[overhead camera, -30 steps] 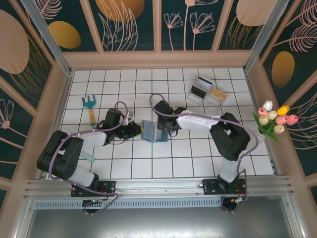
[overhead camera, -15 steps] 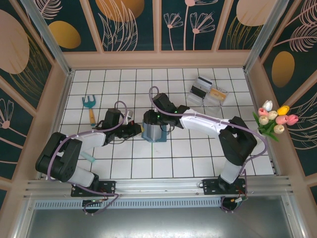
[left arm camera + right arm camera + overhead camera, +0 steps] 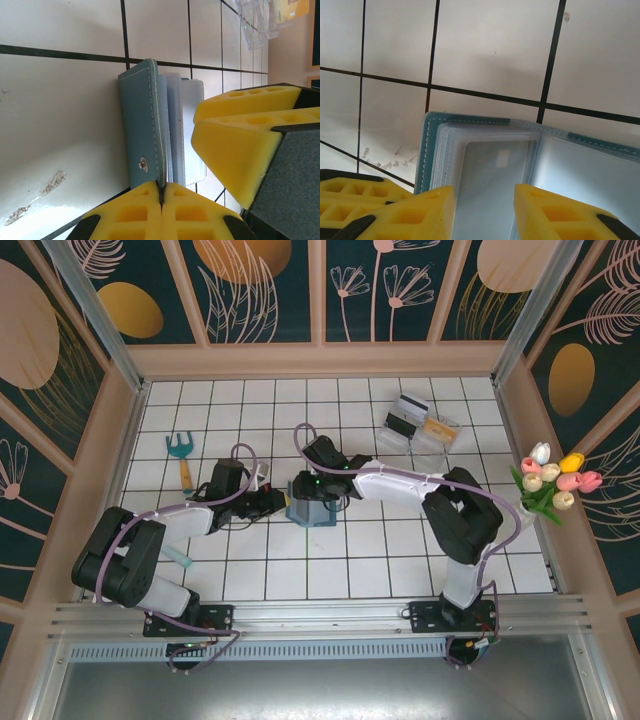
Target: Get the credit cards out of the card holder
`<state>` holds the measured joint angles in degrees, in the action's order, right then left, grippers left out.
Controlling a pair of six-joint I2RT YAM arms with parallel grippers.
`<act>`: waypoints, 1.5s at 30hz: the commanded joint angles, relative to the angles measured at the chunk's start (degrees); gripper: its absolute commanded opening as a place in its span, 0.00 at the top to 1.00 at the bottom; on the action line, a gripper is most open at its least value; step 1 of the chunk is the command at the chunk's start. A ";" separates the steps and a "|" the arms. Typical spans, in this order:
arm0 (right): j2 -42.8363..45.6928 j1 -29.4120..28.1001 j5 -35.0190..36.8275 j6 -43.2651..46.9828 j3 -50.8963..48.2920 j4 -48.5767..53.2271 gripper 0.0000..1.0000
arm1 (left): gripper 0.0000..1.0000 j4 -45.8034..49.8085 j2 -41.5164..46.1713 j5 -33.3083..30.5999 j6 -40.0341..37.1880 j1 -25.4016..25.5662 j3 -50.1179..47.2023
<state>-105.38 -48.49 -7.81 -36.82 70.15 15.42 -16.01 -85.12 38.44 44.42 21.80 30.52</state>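
While the card holder point(image 3: 312, 513) sits open on the white tiles point(image 3: 390, 545) between both arms in the overhead view, the left wrist camera shows the left gripper point(image 3: 161, 192) clamped on its teal cover. The right wrist view shows the right gripper point(image 3: 484, 212) with jaws parted astride a clear inner sleeve point(image 3: 495, 170).

Bright even light, soft shadows, slight glare

Shifted left with right fingers point(image 3: 410, 210): formerly over holder's right part, now further left, straddling clear sleeve point(image 3: 495, 170). Narrowed gap slightly. Swung right elbow point(image 3: 462, 512) out, then back in.
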 commanded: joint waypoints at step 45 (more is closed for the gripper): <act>-1.40 2.42 -1.62 -1.57 -7.56 -4.01 0.61 | 0.90 -4.22 -3.96 3.55 0.75 0.35 0.64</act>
<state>-108.03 -46.59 -10.59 -37.69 64.53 10.41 -19.81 -89.86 41.10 46.50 21.80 30.20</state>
